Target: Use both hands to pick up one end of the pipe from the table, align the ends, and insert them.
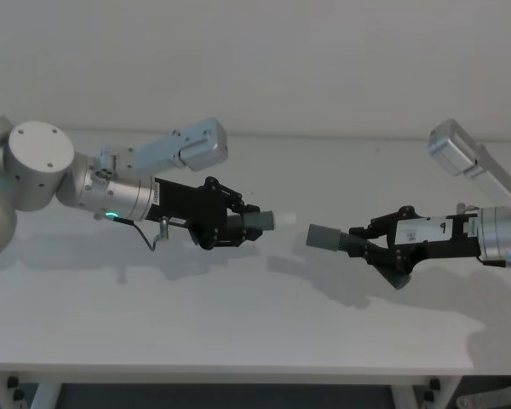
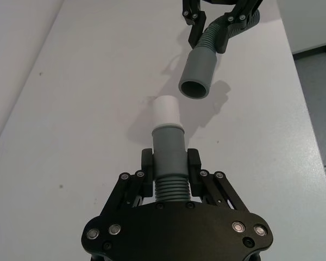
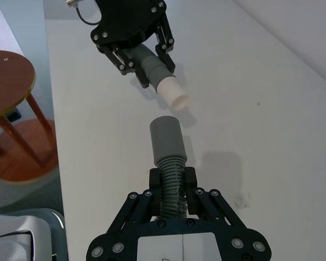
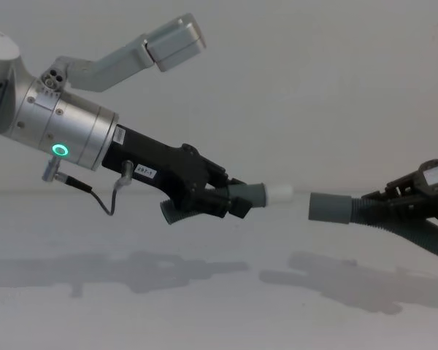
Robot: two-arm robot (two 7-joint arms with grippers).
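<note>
**Desk:** Pipe first. What is hidden?

**Operator:** Item 1, left piece (image 2: 168,144): my left gripper (image 2: 170,162) covers its rear half. In the chest view I see a ribbed stub poking out beneath the fingers. Item 2, right piece (image 4: 365,211): its bent tail drops below my right gripper (image 3: 173,179) and is cut off at the chest view's right edge. I cannot tell how deep the bore of its cuff (image 2: 198,73) runs.

**Desk:** Appearance?

**Operator:** Both pieces are dark grey, with ribbed middles and smooth ends. The left one ends in a narrower white tip (image 4: 279,194). The right one ends in the wider grey cuff, which has an open mouth.

**Desk:** Position?

**Operator:** Tip and cuff face each other, near but apart, with a bare gap between them. In the chest view the cuff sits a little lower than the tip. Both pieces are in the air over the middle of the table (image 1: 238,332), touching nothing below, and their shadows fall on it.

**Desk:** Grippers?

**Operator:** Left: reaching in from the left, fingers clamped mainly on the left piece's smooth grey collar. Right: reaching in from the right, fingers clamped on the right piece's ribs.

**Desk:** Anything else?

**Operator:** One round brown stool (image 3: 8,81) on the floor beside the table.
</note>
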